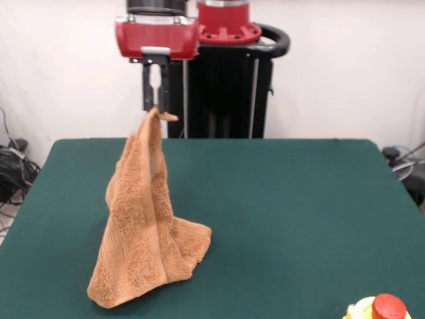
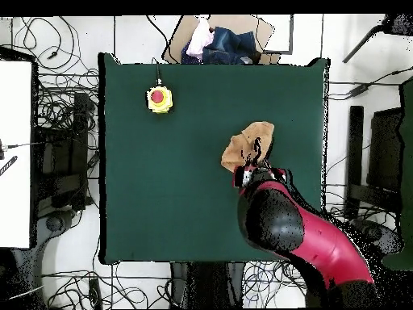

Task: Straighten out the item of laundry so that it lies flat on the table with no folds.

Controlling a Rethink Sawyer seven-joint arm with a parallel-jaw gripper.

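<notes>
Right at the near edge of the front view sits a yellow button box with a red top [image 1: 382,308], and it is well away from the job. Next comes the towel [image 1: 149,226], a soft orange-tan cloth. Its top corner is pinched between the 2 jaws of the gripper [image 1: 155,106], which are pressed together on that corner. From there the towel hangs down like a tent, and its bottom part rests in a bunched heap on the green table [image 1: 299,199], toward the left side in the front view. From above, the towel [image 2: 246,141] shows as a small crumpled patch near the table's right side, partly under the red and black arm [image 2: 298,230]. I think the step now is to spread the cloth out by pulling it. To do that well, the gripper should keep a tight pinch on the corner and move slowly sideways and low, away from the heap, so the part on the table drags and opens up. Lifting too high would pull the whole cloth off the table and it would fold again. There is lots of bare green table toward the middle, so that looks like the best way to pull. Letting go should wait until the corner is down on the table.
</notes>
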